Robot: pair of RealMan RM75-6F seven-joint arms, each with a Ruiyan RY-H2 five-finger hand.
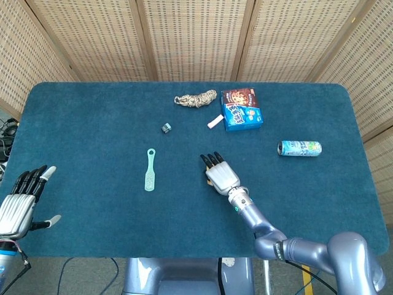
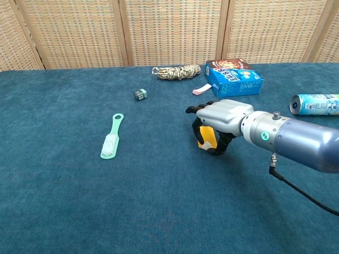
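— On the blue table (image 1: 92, 117), your right hand (image 2: 222, 117) is hovering palm down near the middle, knuckles high and fingers curling onto a small yellow card (image 2: 206, 137). Where is the card lying from you?

— Directly beneath that hand, low against the cloth; the chest view is showing the fingertips (image 2: 200, 138) pinching it, though you cannot tell whether its lower edge is touching the table. Your left hand (image 1: 19, 200) is idling well apart at the near left edge, fingers spread and holding nothing, so the right is plainly the nearer. The green brush (image 1: 150, 169) is lying to the card's left, handle pointing away.
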